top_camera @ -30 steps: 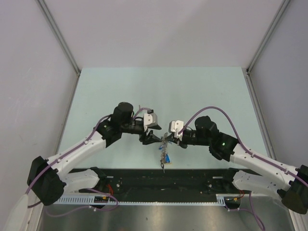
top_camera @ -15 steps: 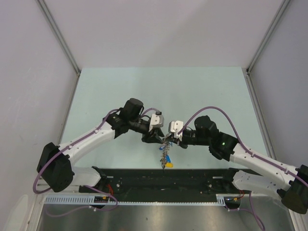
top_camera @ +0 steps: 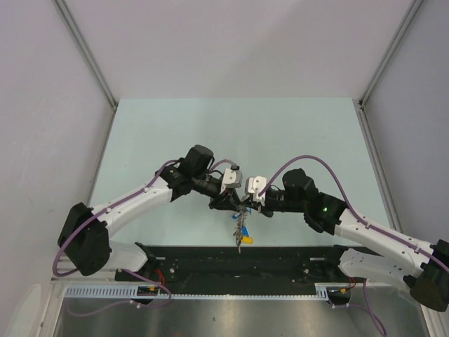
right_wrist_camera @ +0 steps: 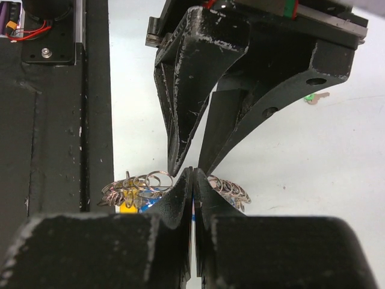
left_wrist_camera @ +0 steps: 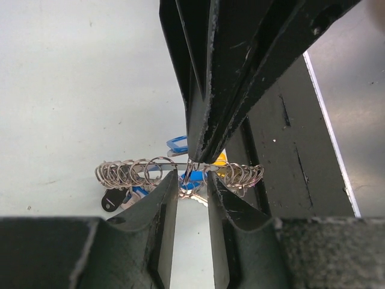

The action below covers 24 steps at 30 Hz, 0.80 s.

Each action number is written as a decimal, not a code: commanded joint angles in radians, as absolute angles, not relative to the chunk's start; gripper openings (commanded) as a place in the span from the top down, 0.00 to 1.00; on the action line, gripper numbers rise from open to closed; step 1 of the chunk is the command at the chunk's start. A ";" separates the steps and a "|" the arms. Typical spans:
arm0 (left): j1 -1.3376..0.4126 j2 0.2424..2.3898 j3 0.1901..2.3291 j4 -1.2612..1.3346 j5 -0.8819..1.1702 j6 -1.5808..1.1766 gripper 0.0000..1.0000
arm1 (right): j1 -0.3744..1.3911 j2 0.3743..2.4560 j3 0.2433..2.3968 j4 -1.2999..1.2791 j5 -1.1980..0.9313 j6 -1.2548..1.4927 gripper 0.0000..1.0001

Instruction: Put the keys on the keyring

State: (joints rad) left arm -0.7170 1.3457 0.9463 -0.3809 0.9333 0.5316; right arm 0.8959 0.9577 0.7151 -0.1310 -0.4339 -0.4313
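We hold the keyring (left_wrist_camera: 123,173) clamped in our right gripper (right_wrist_camera: 192,173); our left gripper (left_wrist_camera: 192,179), jaws narrow, straddles it.

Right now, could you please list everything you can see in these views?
keyring: 1, grey metal, fringed with blue-, yellow- and black-tagged keys; between the two grippers.
loose key: 1, silver, green tag; on the table, apart from the ring.
table: 1, pale green.
base plate: 1, black; near edge.
left gripper: 1, black; jaws apart astride the keyring.
right gripper: 1, black; shut on the keyring.
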 commanded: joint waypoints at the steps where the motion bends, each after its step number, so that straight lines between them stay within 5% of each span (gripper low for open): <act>1: -0.723 1.344 0.986 -0.359 1.006 0.542 0.71 | 0.905 0.956 0.781 -0.095 -0.443 -0.442 1.00; 19: -0.729 1.348 0.979 -0.354 1.017 0.531 0.89 | 0.914 0.956 0.788 -0.101 -0.434 -0.440 1.00; 24: -0.729 1.345 0.968 -0.350 1.006 0.528 0.80 | 0.913 0.951 0.792 -0.104 -0.428 -0.442 1.00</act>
State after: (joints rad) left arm -0.7227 1.3472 0.9463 -0.3580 0.9737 0.5220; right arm 0.9073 0.9646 0.7296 -0.1555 -0.4297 -0.4313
